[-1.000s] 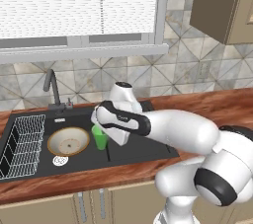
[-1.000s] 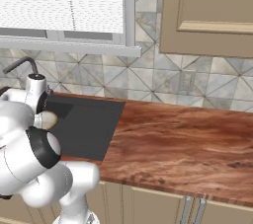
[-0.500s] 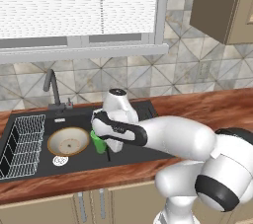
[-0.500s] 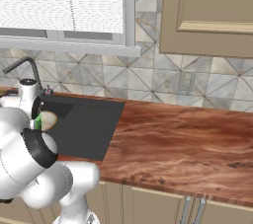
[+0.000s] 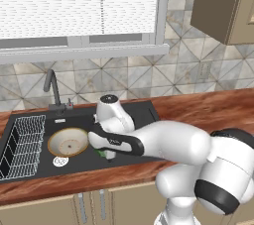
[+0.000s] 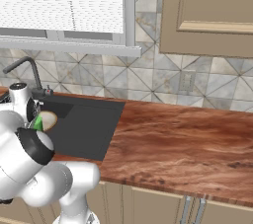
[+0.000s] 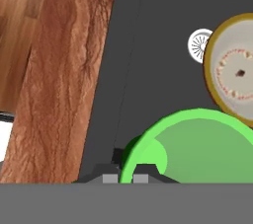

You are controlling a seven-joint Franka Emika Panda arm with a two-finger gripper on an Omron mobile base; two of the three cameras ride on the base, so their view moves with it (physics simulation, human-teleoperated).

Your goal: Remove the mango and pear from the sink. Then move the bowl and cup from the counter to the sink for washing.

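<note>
Nearly finished: the bowl [image 5: 68, 141] already sits in the black sink [image 5: 144, 115], no fruit visible there, and the gripper [image 7: 126, 174], pinched shut on the green cup [image 7: 197, 149], holds it low over the basin beside the bowl

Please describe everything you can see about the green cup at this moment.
The cup is bright green, smooth and plastic-looking, tapered, without a handle. In the hand view its round rim and open, empty inside face the camera. The hand is shut on its rim, one fingertip on each side of the wall. It hangs over the black sink, beside the beige bowl and the round drain. From the left base view only a small green part shows under the hand.
</note>
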